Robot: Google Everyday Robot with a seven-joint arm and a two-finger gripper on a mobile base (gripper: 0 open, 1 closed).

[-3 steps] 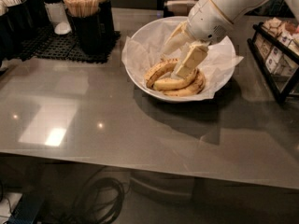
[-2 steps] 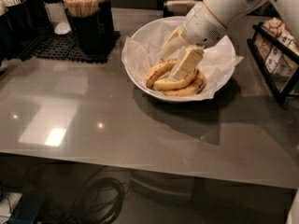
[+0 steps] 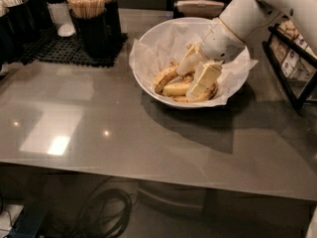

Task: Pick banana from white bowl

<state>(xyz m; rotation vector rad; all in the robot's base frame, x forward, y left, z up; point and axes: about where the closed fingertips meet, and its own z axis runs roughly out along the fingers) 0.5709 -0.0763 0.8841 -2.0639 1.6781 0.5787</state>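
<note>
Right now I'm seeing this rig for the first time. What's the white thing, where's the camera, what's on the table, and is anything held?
The white thing is the arm of a mobile robot, and it ends in a two-finger claw. There is one camera, looking down across the grey table; where it is mounted is not on record. On the table sits a wide white bowl lined with crinkled paper, with several bananas in it. The claw is down inside the bowl among the bananas. It has not gripped one. At the back left is a black holder of wooden sticks, and a black rack stands at the right edge.
</note>
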